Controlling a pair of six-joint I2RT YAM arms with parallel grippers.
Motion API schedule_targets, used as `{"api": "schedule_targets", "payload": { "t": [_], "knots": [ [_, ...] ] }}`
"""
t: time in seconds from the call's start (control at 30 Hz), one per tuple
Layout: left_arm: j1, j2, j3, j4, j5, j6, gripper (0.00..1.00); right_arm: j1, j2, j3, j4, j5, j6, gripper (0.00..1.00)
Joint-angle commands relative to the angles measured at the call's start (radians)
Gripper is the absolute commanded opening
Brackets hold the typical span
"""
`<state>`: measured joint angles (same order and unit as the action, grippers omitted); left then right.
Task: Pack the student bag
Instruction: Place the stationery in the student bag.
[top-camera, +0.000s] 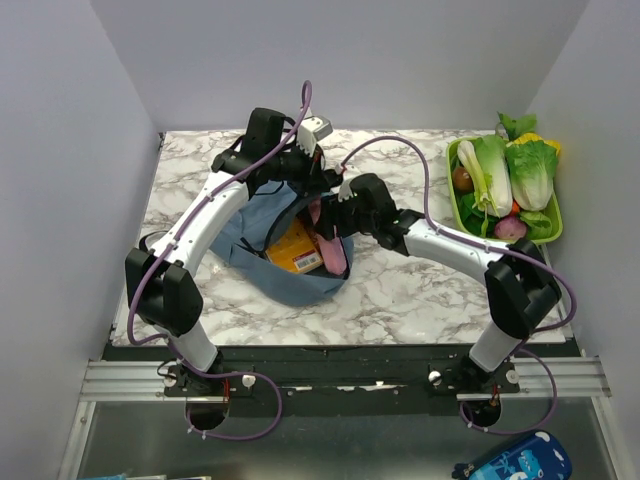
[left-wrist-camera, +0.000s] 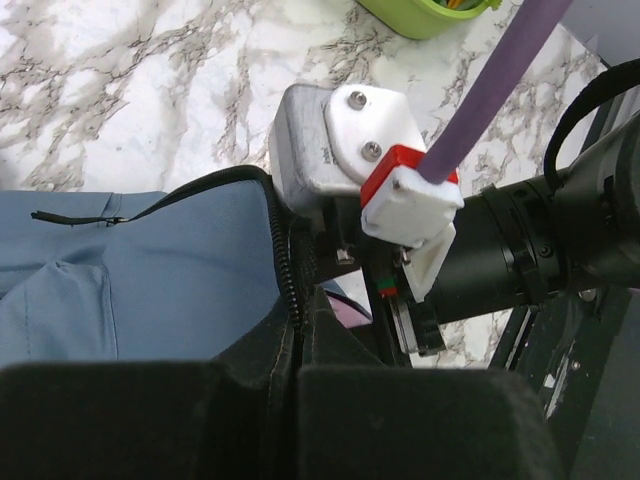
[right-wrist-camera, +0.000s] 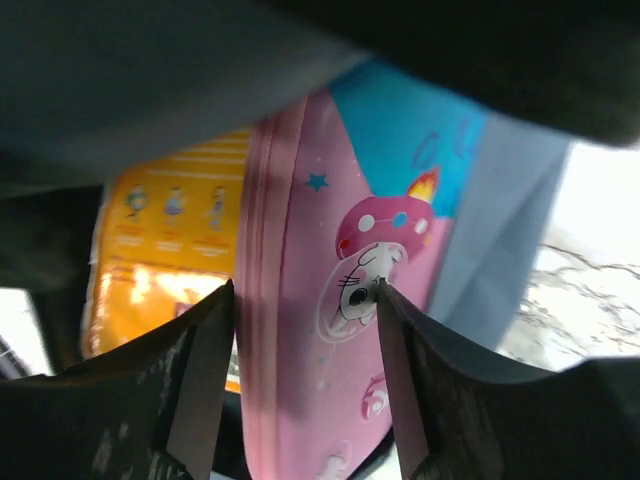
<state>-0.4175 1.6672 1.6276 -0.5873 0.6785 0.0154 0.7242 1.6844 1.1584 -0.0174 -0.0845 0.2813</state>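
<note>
The dusty-blue student bag (top-camera: 300, 285) lies open in the middle of the marble table. My left gripper (top-camera: 308, 192) is shut on the bag's black zippered rim (left-wrist-camera: 290, 290) at the far side of the opening and holds it up. In the left wrist view, blue bag fabric (left-wrist-camera: 130, 290) lies to the left. My right gripper (top-camera: 330, 215) is over the opening, jaws open. The pink pencil case (right-wrist-camera: 300, 350) lies just beyond its fingertips (right-wrist-camera: 385, 300), tilted in the bag (right-wrist-camera: 500, 230). An orange book (right-wrist-camera: 165, 240) lies inside beside the case, as the top view (top-camera: 293, 250) also shows.
A green tray (top-camera: 556, 235) of vegetables stands at the table's back right; its corner shows in the left wrist view (left-wrist-camera: 420, 18). A bright blue pouch (top-camera: 515, 462) lies below the table's front edge at the right. The two wrists are close together over the bag.
</note>
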Motion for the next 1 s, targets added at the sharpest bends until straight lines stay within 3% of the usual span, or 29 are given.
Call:
{"api": "schedule_targets", "payload": {
  "t": [0.0, 0.13, 0.47, 0.6, 0.7, 0.73, 0.83, 0.97],
  "knots": [
    [-0.027, -0.061, 0.026, 0.064, 0.124, 0.000, 0.00, 0.018, -0.037, -0.017, 0.056, -0.150, 0.070, 0.70],
    [-0.027, -0.066, 0.023, 0.057, 0.127, 0.004, 0.00, 0.004, -0.064, -0.035, 0.050, -0.098, 0.073, 0.83],
    [-0.027, -0.095, 0.040, 0.015, 0.122, 0.026, 0.00, -0.048, -0.115, -0.175, 0.053, -0.006, 0.146, 0.87],
    [-0.027, -0.104, 0.057, -0.006, 0.127, 0.037, 0.00, -0.049, -0.156, -0.271, 0.091, 0.035, 0.191, 0.73],
    [-0.029, -0.106, 0.046, -0.014, 0.141, 0.040, 0.00, -0.051, -0.138, -0.261, 0.103, 0.057, 0.200, 0.56],
    [-0.030, -0.107, 0.043, -0.016, 0.145, 0.040, 0.00, -0.049, -0.121, -0.247, 0.090, 0.057, 0.203, 0.45],
    [-0.043, -0.110, 0.043, -0.019, 0.164, 0.035, 0.00, -0.049, -0.054, -0.183, 0.073, 0.055, 0.220, 0.25],
    [-0.069, -0.104, 0.048, -0.032, 0.171, 0.041, 0.00, -0.051, 0.018, -0.077, 0.022, 0.187, 0.234, 0.23]
  ]
}}
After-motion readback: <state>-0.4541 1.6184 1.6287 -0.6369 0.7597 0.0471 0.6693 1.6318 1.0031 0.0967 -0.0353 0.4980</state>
